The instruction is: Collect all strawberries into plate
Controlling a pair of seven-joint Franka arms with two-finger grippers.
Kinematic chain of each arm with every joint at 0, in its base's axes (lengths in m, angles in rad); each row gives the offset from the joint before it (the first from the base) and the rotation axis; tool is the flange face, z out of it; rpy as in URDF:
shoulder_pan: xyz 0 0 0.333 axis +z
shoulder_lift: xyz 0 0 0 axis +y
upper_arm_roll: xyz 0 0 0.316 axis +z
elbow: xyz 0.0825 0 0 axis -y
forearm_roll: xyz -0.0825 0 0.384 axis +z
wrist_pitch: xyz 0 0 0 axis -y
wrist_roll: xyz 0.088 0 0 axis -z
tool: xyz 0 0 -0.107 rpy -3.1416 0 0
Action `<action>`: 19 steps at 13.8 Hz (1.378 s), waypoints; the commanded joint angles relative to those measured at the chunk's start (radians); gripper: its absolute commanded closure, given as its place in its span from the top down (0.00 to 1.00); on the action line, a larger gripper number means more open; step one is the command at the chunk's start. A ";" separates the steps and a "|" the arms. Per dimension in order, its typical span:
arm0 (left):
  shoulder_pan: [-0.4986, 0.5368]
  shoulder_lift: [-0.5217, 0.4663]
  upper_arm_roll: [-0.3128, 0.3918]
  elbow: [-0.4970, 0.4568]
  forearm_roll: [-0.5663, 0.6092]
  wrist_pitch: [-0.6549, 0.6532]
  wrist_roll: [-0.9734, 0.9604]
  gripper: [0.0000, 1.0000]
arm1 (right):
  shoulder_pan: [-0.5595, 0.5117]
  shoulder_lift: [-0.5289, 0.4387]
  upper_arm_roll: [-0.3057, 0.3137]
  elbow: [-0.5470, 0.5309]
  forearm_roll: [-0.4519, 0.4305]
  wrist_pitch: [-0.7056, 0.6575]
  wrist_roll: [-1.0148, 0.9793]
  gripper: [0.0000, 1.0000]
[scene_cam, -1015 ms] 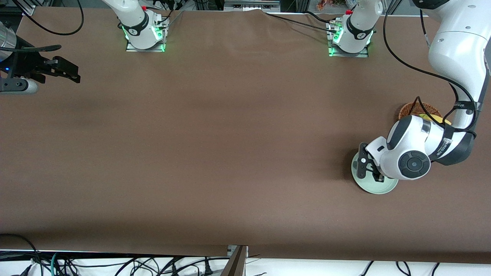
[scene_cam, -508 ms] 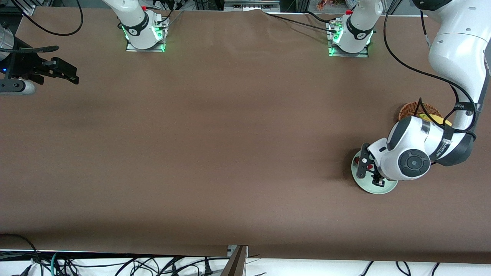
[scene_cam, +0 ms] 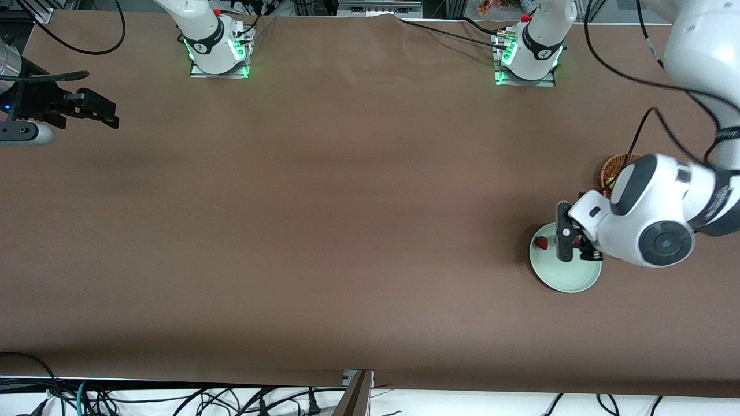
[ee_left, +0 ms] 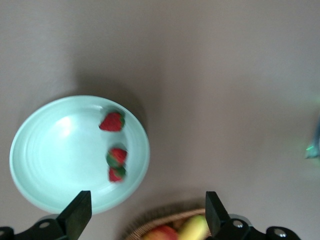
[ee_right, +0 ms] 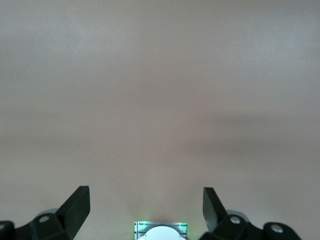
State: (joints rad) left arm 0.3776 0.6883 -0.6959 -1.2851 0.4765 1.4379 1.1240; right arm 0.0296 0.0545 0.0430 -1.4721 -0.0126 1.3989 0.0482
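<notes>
The pale mint-green plate lies near the left arm's end of the table. In the left wrist view the plate holds three strawberries: one by the rim and two close together. The front view shows one strawberry on the plate; the arm hides the others. My left gripper is open and empty, in the air over the plate's rim on the basket's side; its own view shows it open too. My right gripper waits open and empty at the right arm's end of the table.
A brown wicker basket stands just farther from the front camera than the plate, mostly hidden by the left arm. In the left wrist view the basket holds a red-yellow apple and a banana. The right arm's base shows in the right wrist view.
My left gripper has lifted off the plate and shifted toward the basket, uncovering a strawberry on the plate. The right gripper has barely moved.
</notes>
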 commanded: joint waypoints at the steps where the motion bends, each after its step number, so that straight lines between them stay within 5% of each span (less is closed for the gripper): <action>1: 0.006 -0.149 0.012 -0.010 -0.091 -0.057 -0.198 1.00 | -0.011 0.008 0.012 0.026 -0.013 -0.008 0.004 1.00; 5: -0.006 -0.242 0.022 0.064 -0.095 -0.123 -0.382 1.00 | -0.011 0.010 0.012 0.026 -0.013 -0.008 0.004 1.00; 8: -0.097 -0.326 0.192 0.060 -0.194 -0.105 -0.501 1.00 | -0.011 0.008 0.012 0.026 -0.013 -0.006 0.004 1.00; 11: -0.243 -0.508 0.450 -0.115 -0.421 -0.039 -0.815 1.00 | -0.013 0.010 0.009 0.026 -0.012 -0.006 0.002 1.00; 14: -0.394 -0.642 0.619 -0.282 -0.441 0.119 -1.022 1.00 | -0.013 0.010 0.009 0.026 -0.012 -0.006 0.004 1.00; 16: -0.414 -0.720 0.654 -0.388 -0.495 0.166 -1.122 1.00 | -0.013 0.010 0.009 0.026 -0.012 -0.006 0.002 1.00; 19: -0.416 -0.728 0.682 -0.408 -0.493 0.168 -1.138 1.00 | -0.011 0.010 0.009 0.026 -0.012 -0.006 0.006 1.00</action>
State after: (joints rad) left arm -0.0241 -0.0009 -0.0426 -1.6353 0.0066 1.5738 0.0163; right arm 0.0278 0.0572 0.0426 -1.4677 -0.0126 1.3994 0.0482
